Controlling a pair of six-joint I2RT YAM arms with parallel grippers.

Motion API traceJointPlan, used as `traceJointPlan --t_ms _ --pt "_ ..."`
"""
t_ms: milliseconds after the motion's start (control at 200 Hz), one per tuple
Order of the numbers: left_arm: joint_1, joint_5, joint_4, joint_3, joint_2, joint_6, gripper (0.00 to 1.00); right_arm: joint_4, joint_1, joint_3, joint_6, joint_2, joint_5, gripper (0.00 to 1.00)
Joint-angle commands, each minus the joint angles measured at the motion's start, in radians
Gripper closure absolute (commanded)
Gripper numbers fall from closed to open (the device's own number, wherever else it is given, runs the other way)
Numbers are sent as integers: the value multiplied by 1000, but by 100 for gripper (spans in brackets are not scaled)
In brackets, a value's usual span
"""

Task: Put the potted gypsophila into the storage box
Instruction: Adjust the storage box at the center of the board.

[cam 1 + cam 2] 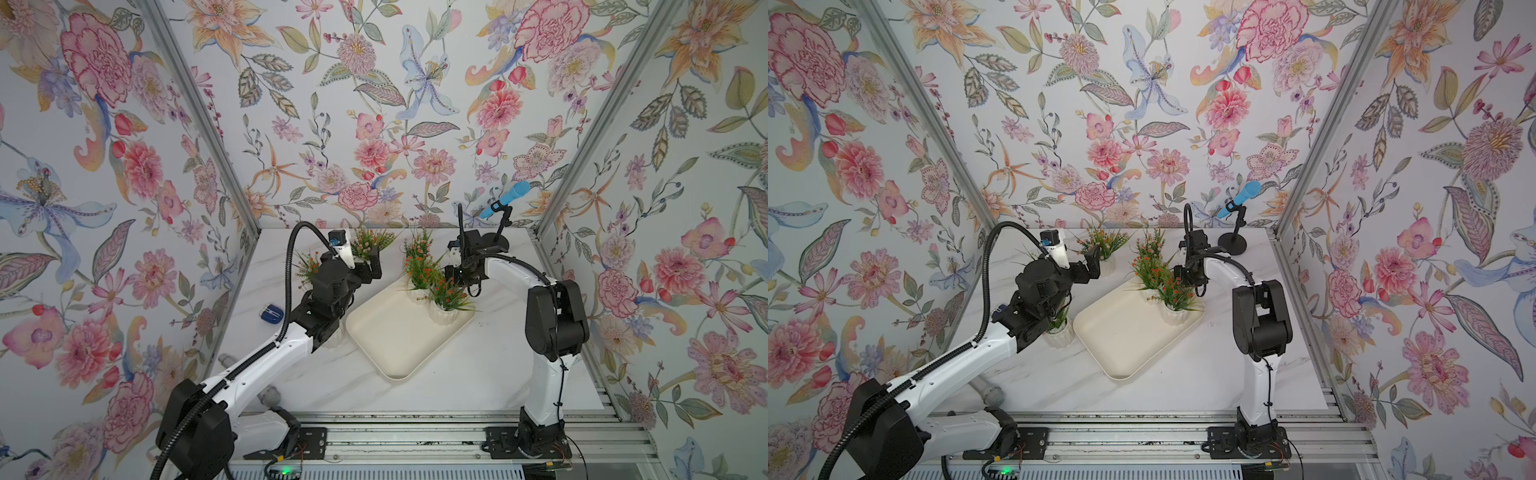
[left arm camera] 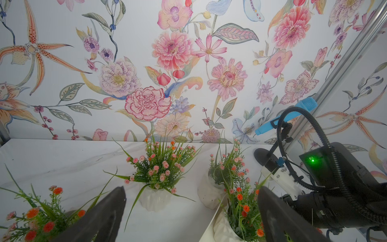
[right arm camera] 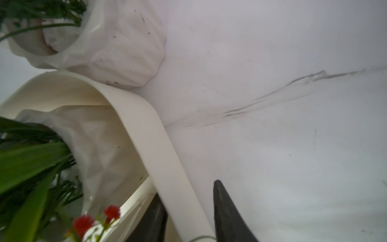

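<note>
**Potted gypsophila point(image 1: 442, 313): six pieces, two stowed**

Location: two stand together in one far corner of the storage box point(image 1: 395, 345), nearest the right arm. A third pot point(image 3: 117, 48) sits outside, against the box's rim. Three more stand on the surface point(image 1: 457, 374) to the back and left, one half hidden beneath the left arm.

Handling, as judged: light and top-heavy. The sprigs are soft and offer no purchase. The ribbed white pot is stiff and glossy, likely slippery and liable to chip. Grip across the pot wall just below its lip.

Left claw point(image 2: 191, 189): spread wide, empty, facing the pink-bloomed pot point(image 2: 155, 201) without touching it.

Right claw point(image 3: 187, 188): jaws astride the box's rim, close in. Whether they pinch it cannot be told.
</note>
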Motion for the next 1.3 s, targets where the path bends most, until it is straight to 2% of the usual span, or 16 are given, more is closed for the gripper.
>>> traceJointPlan --t_ms 0,160,560,786,831,896,976,1126,1206,1296 --pt "-10 -24 -8 -12 4 -13 0 -36 -23 -50 -8 -39 72 75" --pt "-11 -24 -7 -2 24 -7 0 -37 -48 -132 -28 -99 101 89" --pt "-11 9 -50 86 150 -21 0 -46 -153 -310 -54 -280 196 92" --pt "-12 43 -94 177 255 -37 0 -48 -208 -341 -64 -344 210 88" --pt "-11 57 -113 208 287 -39 1 -48 -211 -331 -62 -345 212 85" --pt "-13 73 -153 261 344 -42 2 -50 -213 -307 -49 -345 210 75" --pt "-15 80 -212 328 401 -40 4 -54 -214 -265 -10 -349 210 56" --pt "-17 102 -322 445 492 -39 6 -54 -213 -175 75 -384 186 47" --pt "-20 122 -377 492 534 -52 8 -53 -212 -135 144 -415 225 31" --pt "-19 156 -419 526 570 -59 11 -51 -204 -96 195 -449 249 25"
